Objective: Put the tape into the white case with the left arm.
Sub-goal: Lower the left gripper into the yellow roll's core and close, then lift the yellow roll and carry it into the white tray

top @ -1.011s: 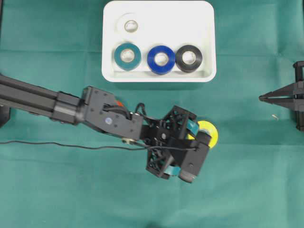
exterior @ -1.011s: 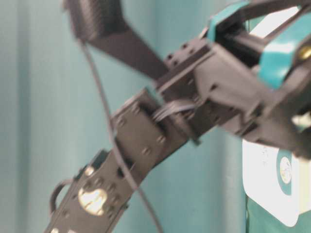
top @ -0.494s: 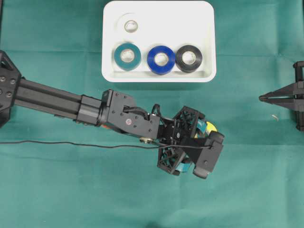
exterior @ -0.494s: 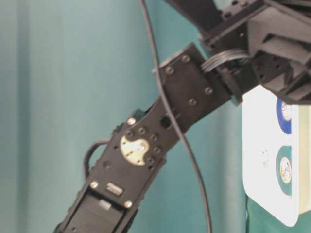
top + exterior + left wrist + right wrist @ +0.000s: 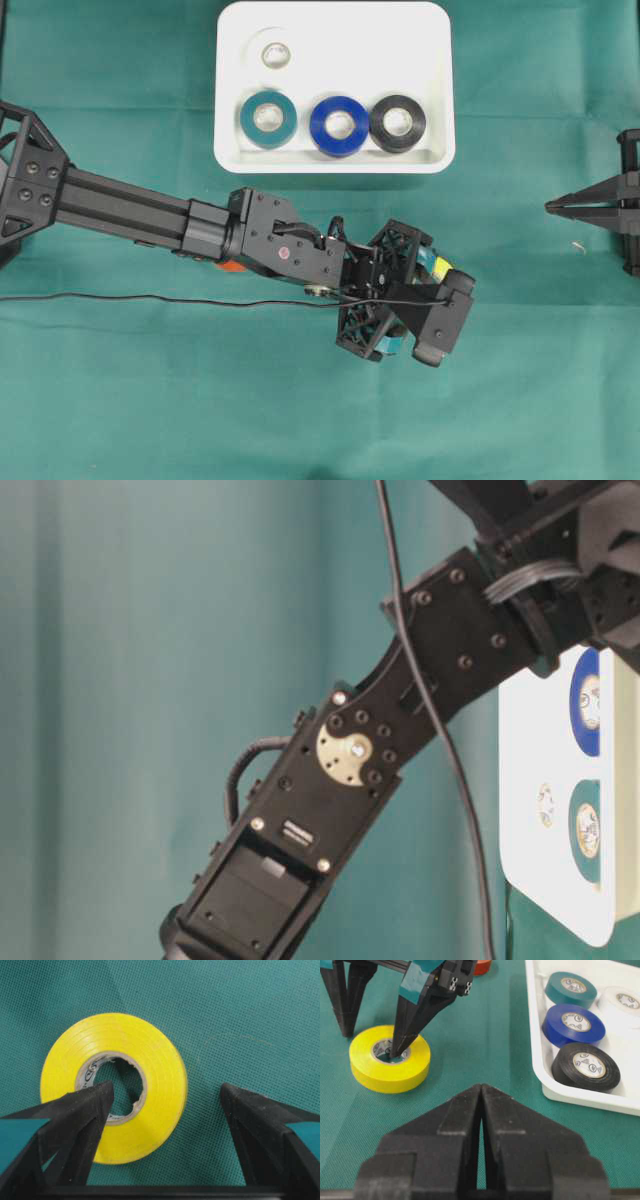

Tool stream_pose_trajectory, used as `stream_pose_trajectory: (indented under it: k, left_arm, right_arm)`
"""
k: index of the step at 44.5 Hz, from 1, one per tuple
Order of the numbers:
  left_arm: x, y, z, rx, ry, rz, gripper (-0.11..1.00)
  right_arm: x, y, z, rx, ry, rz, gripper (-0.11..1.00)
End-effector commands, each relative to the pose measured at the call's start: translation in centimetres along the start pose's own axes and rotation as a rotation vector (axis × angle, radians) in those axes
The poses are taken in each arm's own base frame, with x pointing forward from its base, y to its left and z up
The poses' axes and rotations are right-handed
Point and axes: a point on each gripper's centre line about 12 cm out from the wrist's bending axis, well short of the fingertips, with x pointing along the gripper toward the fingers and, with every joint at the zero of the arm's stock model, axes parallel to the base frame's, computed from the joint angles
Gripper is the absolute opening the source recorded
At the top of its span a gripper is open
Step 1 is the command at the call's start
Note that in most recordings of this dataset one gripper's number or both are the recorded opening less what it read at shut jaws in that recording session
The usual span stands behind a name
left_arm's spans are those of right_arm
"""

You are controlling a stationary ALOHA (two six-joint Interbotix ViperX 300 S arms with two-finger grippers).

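The yellow tape (image 5: 114, 1088) lies flat on the green cloth (image 5: 240, 1005), well apart from the white case (image 5: 435, 90), which already holds a teal roll (image 5: 267, 118), a blue roll (image 5: 338, 124), a black roll (image 5: 397, 122) and a white roll (image 5: 271, 53). The left gripper (image 5: 167, 1097) hangs low over the tape with its jaws spread wide and nothing in them. In the right wrist view one finger (image 5: 415, 1015) reaches down into the hole of the roll while the other (image 5: 345, 997) stands just outside its rim, so one wall of the ring sits between them. The right gripper (image 5: 481, 1110) has its fingers pressed together, empty, parked off to the side.

The roll looks light and stiff, a hard wound ring on a card core that should not squash under a squeeze. Its outer face is smooth and probably a little slick, so pinching across one wall, one finger inside the core and one outside, seems the surest hold. Held off centre like that, it may swing or tilt a bit when lifted
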Motion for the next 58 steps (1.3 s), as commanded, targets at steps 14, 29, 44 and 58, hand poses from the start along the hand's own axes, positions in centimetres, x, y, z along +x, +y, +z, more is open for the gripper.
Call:
stream_pose_trajectory:
  k: [14,29,44,58]
  left_arm:
    - [-0.9,1.0,1.0,-0.012,-0.031,0.018,0.72]
    - [-1.5,1.1,1.2,-0.011,-0.024,0.016,0.27]
    - [-5.5,1.0,3.6,0.005,-0.068,0.019,0.27]
    - [-9.4,1.3,5.3,0.008,-0.126,0.034,0.27]
  right_arm:
    - [0.1,0.0,0.4,-0.024,-0.014,0.005,-0.09]
    - [0.1,0.0,0.4,-0.024,-0.014,0.005,-0.09]
    - [0.1,0.0,0.4,-0.025,-0.012,0.004,-0.09]
    - [0.1,0.0,0.4,-0.024,-0.014,0.003,-0.09]
